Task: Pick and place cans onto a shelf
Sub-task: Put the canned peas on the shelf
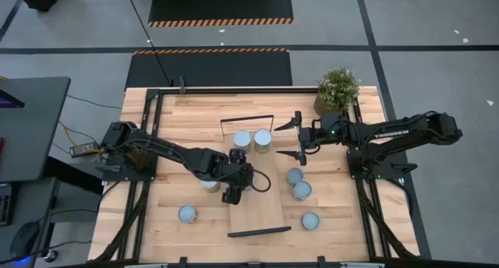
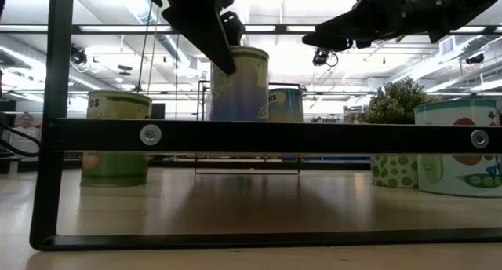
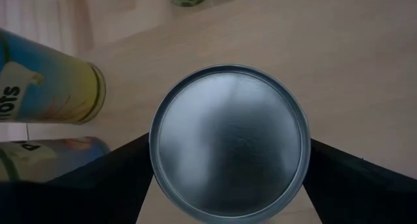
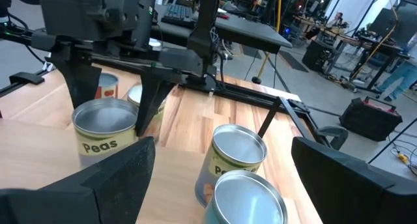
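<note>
The shelf [image 1: 261, 209] is a long light-wood board with black end frames. Two cans [image 1: 242, 138] [image 1: 263, 139] stand on its far end. My left gripper [image 1: 234, 188] is over the middle of the board and is shut on a "Peas" can [image 3: 228, 139], which also shows in the right wrist view [image 4: 104, 123] and the low view [image 2: 239, 85]. My right gripper [image 1: 290, 139] is open and empty. It hangs in the air just right of the two far cans. My left gripper pinches the can between its two fingers, one on each side of its round wall just under the top rim [image 3: 154, 160]. The fingers [image 4: 151, 100] come from above, pointing down. The can is upright. The shelf's near frame hides its bottom in the low view, so I cannot tell whether it stands on the board.
Loose cans stand on the table: one [image 1: 210, 184] left of the shelf under my left arm, one [image 1: 187, 213] near left, and three [image 1: 294, 176] [image 1: 302, 190] [image 1: 310, 220] right of the shelf. A potted plant [image 1: 337, 87] stands at the far right.
</note>
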Controlling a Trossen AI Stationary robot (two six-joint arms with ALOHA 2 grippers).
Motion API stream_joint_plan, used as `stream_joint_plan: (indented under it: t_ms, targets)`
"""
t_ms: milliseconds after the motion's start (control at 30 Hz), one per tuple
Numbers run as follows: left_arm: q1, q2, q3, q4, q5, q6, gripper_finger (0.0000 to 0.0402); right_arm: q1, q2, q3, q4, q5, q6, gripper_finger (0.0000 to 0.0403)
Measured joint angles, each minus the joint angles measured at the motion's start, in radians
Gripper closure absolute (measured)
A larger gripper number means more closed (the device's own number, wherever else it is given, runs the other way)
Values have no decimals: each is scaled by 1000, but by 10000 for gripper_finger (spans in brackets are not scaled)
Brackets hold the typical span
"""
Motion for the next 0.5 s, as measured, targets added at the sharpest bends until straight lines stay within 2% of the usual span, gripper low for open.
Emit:
stream_joint_plan:
  t_ms: [167,500]
  targets:
    - [0,0,0,0,1,26,44,0,0,0,1,0,-7,35]
    - [-13,0,-1,4,1,-49,44,12,0,0,1,0,18,35]
